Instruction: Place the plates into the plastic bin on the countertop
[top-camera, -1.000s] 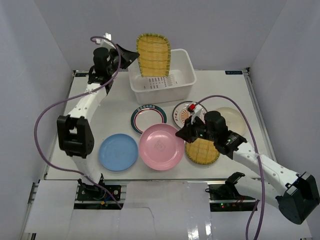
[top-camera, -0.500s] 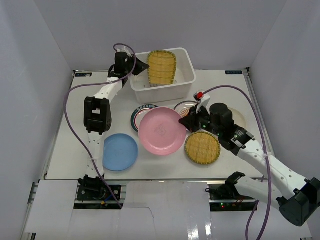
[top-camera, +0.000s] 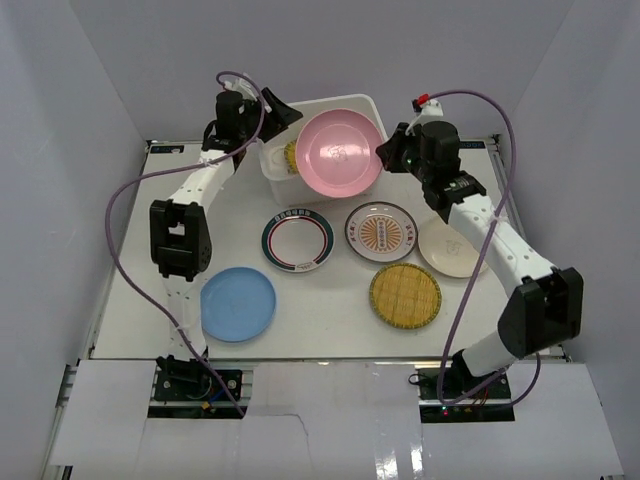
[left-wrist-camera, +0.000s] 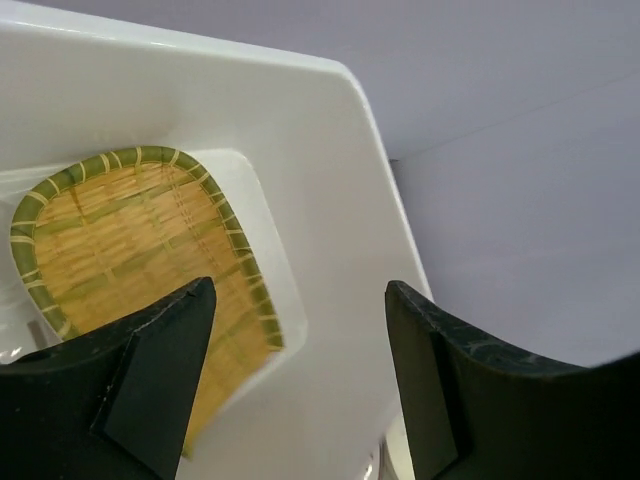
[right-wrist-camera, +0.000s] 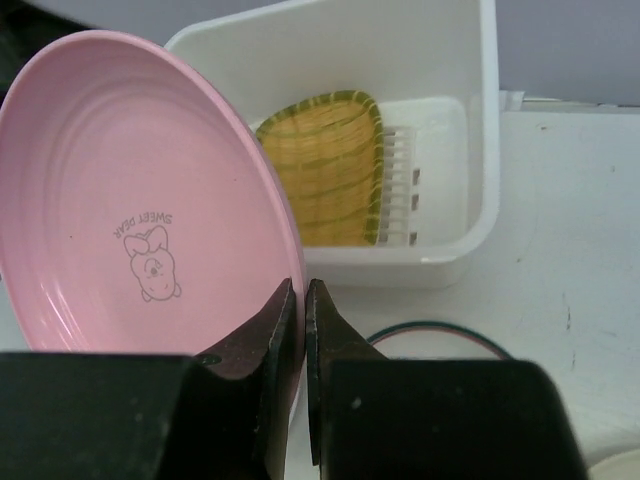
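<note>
My right gripper is shut on the rim of the pink plate. It holds the plate tilted on edge over the front of the white plastic bin. A yellow woven plate lies leaning inside the bin. My left gripper hangs open above the bin's left rim, with nothing between its fingers. On the countertop lie a green-red rimmed plate, an orange sunburst plate, a cream plate, a second yellow woven plate and a light blue plate.
White walls close in the countertop on the left, back and right. The bin stands at the back centre. Purple cables loop from both arms above the table. The right arm stretches across the right side, over the cream plate.
My left gripper opened and let go of the yellow woven plate, which now rests in the bin. My right arm carried the pink plate from the table's middle up to the bin.
</note>
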